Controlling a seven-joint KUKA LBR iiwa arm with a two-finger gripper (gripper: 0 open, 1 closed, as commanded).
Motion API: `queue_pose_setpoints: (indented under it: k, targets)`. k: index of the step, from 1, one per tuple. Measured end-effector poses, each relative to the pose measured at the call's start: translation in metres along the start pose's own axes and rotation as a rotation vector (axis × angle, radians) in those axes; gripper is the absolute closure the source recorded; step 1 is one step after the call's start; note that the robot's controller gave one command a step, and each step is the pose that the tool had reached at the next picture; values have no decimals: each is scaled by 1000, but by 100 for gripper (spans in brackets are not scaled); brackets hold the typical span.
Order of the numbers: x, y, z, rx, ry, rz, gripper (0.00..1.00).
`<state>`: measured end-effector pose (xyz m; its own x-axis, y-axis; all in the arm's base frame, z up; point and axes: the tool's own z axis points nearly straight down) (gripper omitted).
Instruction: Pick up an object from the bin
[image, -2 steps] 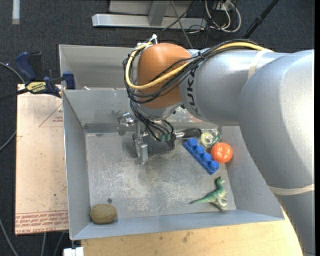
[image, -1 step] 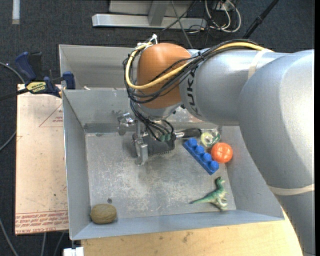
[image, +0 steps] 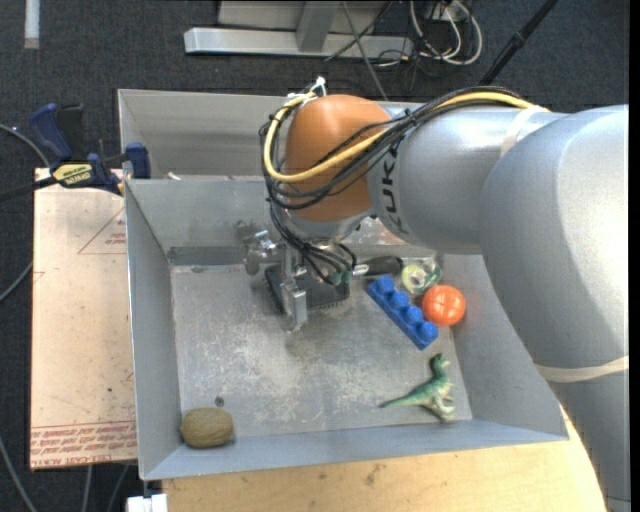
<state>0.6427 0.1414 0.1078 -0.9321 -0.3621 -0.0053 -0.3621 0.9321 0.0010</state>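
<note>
**Gripper (image: 290, 298) hangs low over a dark, flat object on the floor of the grey bin (image: 150, 330); whether it is open or closed cannot be told.**

Near it, toward the view's right, lies a blue toy brick (image: 402, 311), with an orange ball (image: 443, 305) just beside it. A green dinosaur (image: 428, 392) stands by the near wall, and a brown lump (image: 207, 427) sits in the near-left corner. Dark carpet (image: 80, 60) and cables (image: 440, 30) lie beyond.

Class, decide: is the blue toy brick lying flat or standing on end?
Lying flat: the blue brick rests lengthwise on the bin floor, studs showing.
</note>
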Motion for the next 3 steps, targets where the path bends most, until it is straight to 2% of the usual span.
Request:
queue_pose_setpoints:
  k: [1, 2, 3]
  targets:
    - [15, -41, 26, -1, 1, -161, 0]
    - [15, -63, -9, -2, 6, -51, 100]
    - [15, -63, -9, -2, 6, -50, 100]
